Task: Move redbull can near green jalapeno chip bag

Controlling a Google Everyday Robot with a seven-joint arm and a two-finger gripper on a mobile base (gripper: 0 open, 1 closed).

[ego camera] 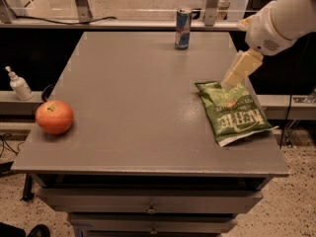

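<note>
The redbull can point(182, 28) stands upright at the far edge of the grey table point(133, 107), near the middle. The green jalapeno chip bag point(233, 111) lies flat at the right side of the table, its whitish sealed edge toward the front. My gripper point(238, 70) comes in from the upper right on a white arm and hangs above the bag's far end, well to the right of and nearer than the can. It holds nothing that I can see.
A red-orange apple point(54, 117) sits at the table's left front. A small white pump bottle point(19, 84) stands on a ledge left of the table. Metal posts and a rail run behind the table. Drawers are below the front edge.
</note>
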